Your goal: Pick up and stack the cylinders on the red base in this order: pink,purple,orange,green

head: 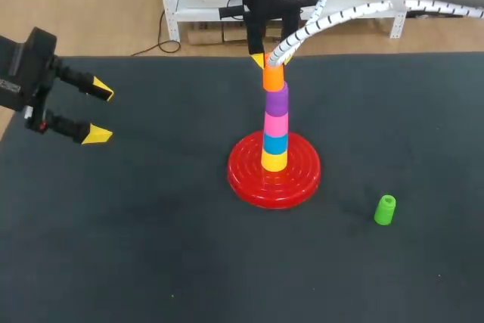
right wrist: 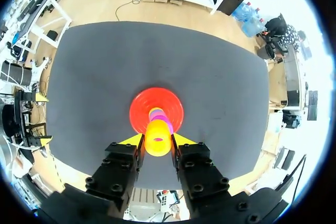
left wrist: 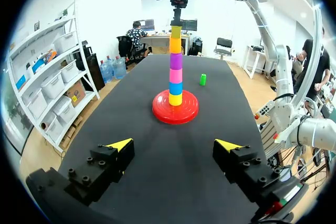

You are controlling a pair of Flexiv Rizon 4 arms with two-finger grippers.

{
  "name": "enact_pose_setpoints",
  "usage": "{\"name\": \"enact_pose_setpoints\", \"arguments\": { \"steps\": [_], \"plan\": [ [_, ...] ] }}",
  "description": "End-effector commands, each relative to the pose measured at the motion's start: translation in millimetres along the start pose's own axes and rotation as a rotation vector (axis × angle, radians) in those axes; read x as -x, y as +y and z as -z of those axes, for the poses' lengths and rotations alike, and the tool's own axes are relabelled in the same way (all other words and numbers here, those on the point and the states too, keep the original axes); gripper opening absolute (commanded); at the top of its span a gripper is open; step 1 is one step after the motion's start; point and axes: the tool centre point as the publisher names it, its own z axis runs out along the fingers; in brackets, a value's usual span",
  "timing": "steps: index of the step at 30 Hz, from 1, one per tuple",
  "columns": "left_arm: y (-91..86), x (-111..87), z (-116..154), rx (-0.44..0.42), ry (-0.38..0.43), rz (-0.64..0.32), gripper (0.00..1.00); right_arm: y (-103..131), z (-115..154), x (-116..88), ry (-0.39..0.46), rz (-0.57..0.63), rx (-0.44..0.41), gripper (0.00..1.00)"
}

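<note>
Head view: the base (head: 274,175) stands on the table (head: 151,247) and carries a single column of cylinders. From the base upward the order is yellow cylinder (head: 274,161), blue cylinder (head: 275,144), pink cylinder (head: 276,123), purple cylinder (head: 277,100), orange cylinder (head: 273,79).

Right tool (head: 273,59): positioned directly above the base, at the top of the column. In the right wrist view its fingers (right wrist: 134,141) bracket the orange cylinder and appear to touch it on both sides, so the tool is judged to be gripping the orange cylinder. The orange cylinder sits in line on the purple cylinder, with no gap visible between them.

Left tool (head: 97,113): well to the left of the base, above the table, fingers spread wide with nothing between them.

Green cylinder (head: 385,209): upright on the table, to the right of the base and nearer the camera, apart from the base rim.

Progress:
1. Pink: stacked.
2. Purple: stacked.
3. Orange: seated on the column, not yet released.
4. Green: not yet picked up.

Remaining work, as judged: release the orange cylinder, collect the green cylinder, and set it on top of the orange one. The column is tall and narrow, so any sideways contact could topple it.
</note>
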Motion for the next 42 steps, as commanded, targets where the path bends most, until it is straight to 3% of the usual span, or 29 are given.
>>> {"name": "enact_pose_setpoints", "arguments": {
  "steps": [1, 22, 27, 28, 29, 30, 31, 37, 42],
  "plan": [
    [0.0, -1.5, 0, 0.002, -0.005, -0.003, 1.00, -3, 0, 1, 0.010, -0.005, 0.005, 0.00],
    [0.0, -1.5, 0, 0.002, -0.005, -0.003, 1.00, -7, -25, -4, 0.087, -0.029, 0.038, 0.00],
    [0.0, -1.5, 0, 0.002, -0.005, -0.003, 1.00, -6, -19, -6, 0.062, -0.015, 0.058, 0.00],
    [0.0, -1.5, 0, 0.002, -0.005, -0.003, 1.00, -7, -13, -7, 0.046, -0.010, 0.071, 0.13],
    [0.0, -1.5, 0, 0.002, -0.005, -0.003, 1.00, -9, -7, -7, 0.028, -0.007, 0.078, 0.61],
    [0.0, -1.5, 0, 0.002, -0.005, -0.003, 1.00, -11, 0, -8, 0.011, -0.006, 0.084, 0.89],
    [0.0, -1.5, 0, 0.002, -0.005, -0.003, 1.00, -14, 6, -9, -0.004, -0.009, 0.092, 1.00],
    [0.0, -1.5, 0, 0.002, -0.005, -0.003, 1.00, -42, 29, -25, -0.068, -0.015, 0.110, 1.00],
    [0.0, -1.5, 0, 0.002, -0.005, -0.003, 1.00, -75, 7, -53, -0.107, 0.007, 0.105, 1.00]
  ]
}}
